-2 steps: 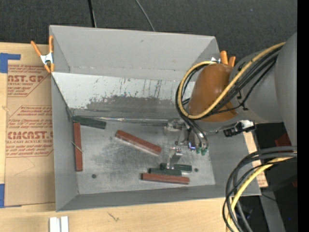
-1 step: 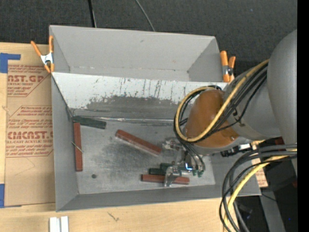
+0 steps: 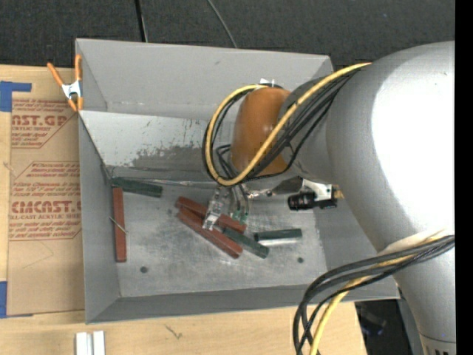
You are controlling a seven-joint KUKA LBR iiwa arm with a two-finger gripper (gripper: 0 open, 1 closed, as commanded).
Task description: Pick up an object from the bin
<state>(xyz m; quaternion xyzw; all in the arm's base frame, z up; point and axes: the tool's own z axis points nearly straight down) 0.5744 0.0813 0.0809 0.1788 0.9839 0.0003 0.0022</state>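
Nearest, mid-floor in the bin (image 3: 174, 272), a small heap of red-brown bars (image 3: 222, 240) lies crossed over a dark green bar (image 3: 257, 249), a second green bar (image 3: 278, 235) just beside it on the right; the gripper (image 3: 220, 217) is down at the heap's far end, probably because overlapped bars offer a raised edge, though I cannot tell whether it is open or has hold of anything. Farther off, a lone red-brown bar (image 3: 119, 224) lies along the left wall and a far green bar (image 3: 138, 188) sits below the back slope, likely slid there; no bar shows legible writing.
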